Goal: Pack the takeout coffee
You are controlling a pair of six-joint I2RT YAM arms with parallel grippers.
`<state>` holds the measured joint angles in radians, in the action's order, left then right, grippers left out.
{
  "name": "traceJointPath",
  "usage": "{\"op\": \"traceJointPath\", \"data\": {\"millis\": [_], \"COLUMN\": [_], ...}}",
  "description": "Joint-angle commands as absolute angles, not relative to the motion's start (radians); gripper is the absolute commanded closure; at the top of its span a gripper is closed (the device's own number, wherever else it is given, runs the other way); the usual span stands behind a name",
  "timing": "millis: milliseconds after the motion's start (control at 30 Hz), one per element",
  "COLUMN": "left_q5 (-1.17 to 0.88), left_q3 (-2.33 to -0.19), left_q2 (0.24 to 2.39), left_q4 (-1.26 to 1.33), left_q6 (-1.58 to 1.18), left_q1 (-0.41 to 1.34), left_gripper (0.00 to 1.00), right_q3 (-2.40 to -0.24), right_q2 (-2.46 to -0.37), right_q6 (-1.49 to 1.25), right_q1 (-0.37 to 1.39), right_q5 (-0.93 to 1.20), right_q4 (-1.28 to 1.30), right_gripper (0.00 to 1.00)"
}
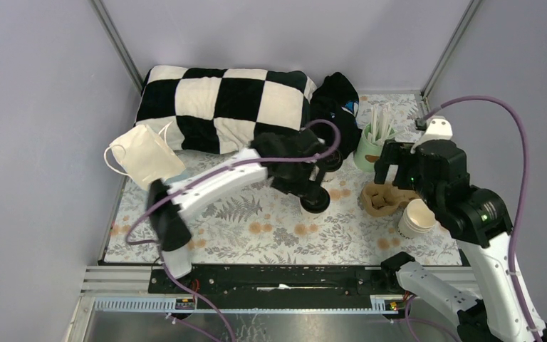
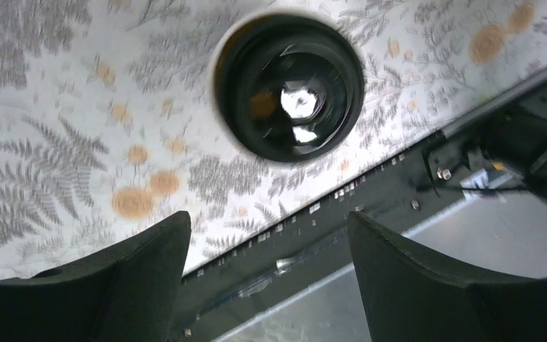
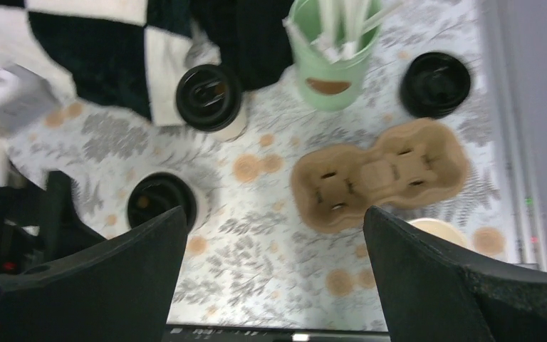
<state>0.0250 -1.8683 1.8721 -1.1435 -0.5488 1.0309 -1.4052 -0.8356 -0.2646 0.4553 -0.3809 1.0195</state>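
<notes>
Two takeout coffees, white paper cups with black lids, stand on the floral mat. One cup [image 1: 316, 201] [image 2: 290, 89] [image 3: 160, 201] is mid-table; the other [image 1: 332, 161] [image 3: 209, 97] stands behind it by the pillow. My left gripper [image 1: 312, 187] [image 2: 271, 228] hovers open just above and beside the nearer cup, holding nothing. My right gripper [image 1: 397, 167] [image 3: 274, 221] is open and empty, high above the brown pulp carrier [image 1: 383, 199] [image 3: 381, 174], whose pockets are empty.
A mint-green cup of white sticks [image 1: 373, 146] [image 3: 335, 57] stands behind the carrier. A loose black lid [image 3: 436, 83] lies far right. Bare white cups [image 1: 417, 218] sit near the right edge. A checked pillow [image 1: 221, 107], black cloth [image 1: 336, 100] and white bag [image 1: 142, 155] lie behind.
</notes>
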Motion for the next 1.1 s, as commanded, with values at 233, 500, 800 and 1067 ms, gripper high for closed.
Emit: {"op": "traceJointPath", "data": {"millis": [233, 500, 800, 1067], "left_q5": [-0.472, -0.546, -0.533, -0.529], "left_q3": [-1.266, -1.12, -1.087, -1.103], "left_q2": [1.382, 1.416, 1.493, 1.585], "left_q4": [-0.64, -0.388, -0.366, -0.39], "left_q6": [-0.871, -0.949, -0.922, -0.892], "left_q1": [0.707, 0.667, 0.667, 0.67], "left_gripper": [0.35, 0.42, 0.56, 0.57], "right_q3": [-1.298, -1.18, -1.121, -1.088], "right_q2": [-1.108, -1.249, -1.33, -1.351], "right_q6": [-0.413, -0.44, -0.411, -0.403], "right_q1": [0.443, 0.443, 0.443, 0.443], "right_q5": [0.328, 0.44, 0.393, 0.372], "right_q4": [0.964, 0.86, 0.781, 0.76], "right_gripper": [0.16, 0.35, 0.48, 0.48]}}
